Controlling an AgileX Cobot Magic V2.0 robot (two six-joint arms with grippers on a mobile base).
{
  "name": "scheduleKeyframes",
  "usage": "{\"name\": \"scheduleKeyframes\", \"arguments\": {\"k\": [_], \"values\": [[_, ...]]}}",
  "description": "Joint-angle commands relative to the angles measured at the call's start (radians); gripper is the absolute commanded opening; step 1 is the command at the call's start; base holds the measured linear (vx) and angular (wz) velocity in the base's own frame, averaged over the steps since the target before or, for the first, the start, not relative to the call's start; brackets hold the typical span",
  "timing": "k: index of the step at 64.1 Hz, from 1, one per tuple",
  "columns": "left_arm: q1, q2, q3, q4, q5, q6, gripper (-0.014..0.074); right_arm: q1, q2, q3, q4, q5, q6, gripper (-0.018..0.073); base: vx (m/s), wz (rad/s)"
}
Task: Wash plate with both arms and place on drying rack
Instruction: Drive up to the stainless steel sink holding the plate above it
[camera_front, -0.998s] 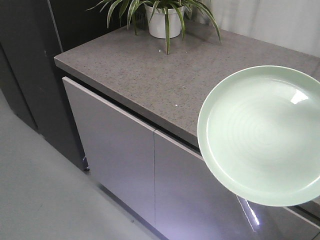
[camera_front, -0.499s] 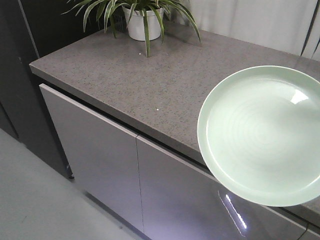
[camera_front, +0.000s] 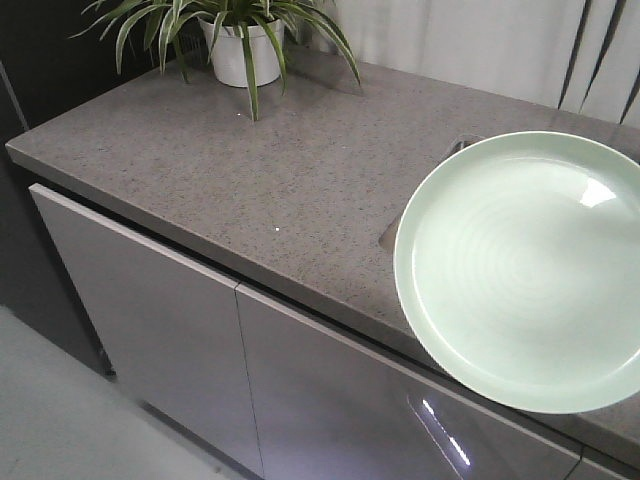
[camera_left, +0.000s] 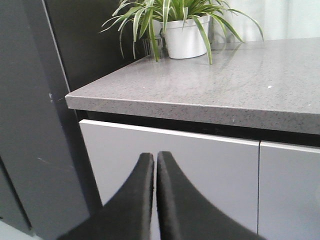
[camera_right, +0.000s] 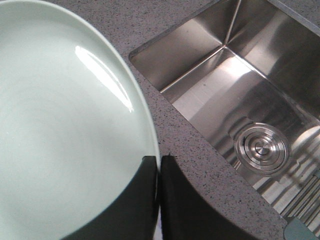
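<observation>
Right gripper (camera_right: 159, 165) has its black fingers pinched on the rim of the round pale mint-green plate (camera_right: 65, 125), which fills the left of the wrist view above the speckled grey stone countertop (camera_right: 200, 150). The stainless steel sink (camera_right: 235, 70) lies up and right of that grip, with the wire drying rack (camera_right: 295, 192) peeking in at lower right. Left gripper (camera_left: 155, 160), fingers pressed together on nothing, faces the pale grey cabinet door (camera_left: 190, 170), so the right arm looks far nearer.
</observation>
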Motion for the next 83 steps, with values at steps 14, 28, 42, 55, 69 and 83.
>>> {"name": "scheduleKeyframes", "arguments": {"k": [14,28,42,55,69,83], "values": [[-0.006,-0.015,0.026,-0.002,-0.068,-0.011,0.0003,-0.007,-0.008,-0.026,0.010,-0.064,0.004,-0.0008,0.04,-0.18],[-0.006,-0.015,0.026,-0.002,-0.068,-0.011,0.0003,-0.007,-0.008,-0.026,0.010,-0.064,0.004,-0.0008,0.06,-0.22],[-0.006,-0.015,0.026,-0.002,-0.068,-0.011,0.0003,-0.007,-0.008,-0.026,0.010,-0.063,0.004,-0.0008,0.06,-0.23],[-0.006,-0.015,0.026,-0.002,-0.068,-0.011,0.0003,-0.007,-0.008,-0.026,0.010,-0.063,0.004,-0.0008,0.05,-0.19],[-0.006,-0.015,0.026,-0.002,-0.068,-0.011,0.0003,-0.007,-0.008,-0.026,0.010,-0.063,0.004,-0.0008,0.04,-0.15],[-0.006,-0.015,0.026,-0.002,-0.068,-0.011,0.0003,-0.007,-0.008,-0.026,0.010,-0.063,0.004,-0.0008,0.03,-0.12]]}}
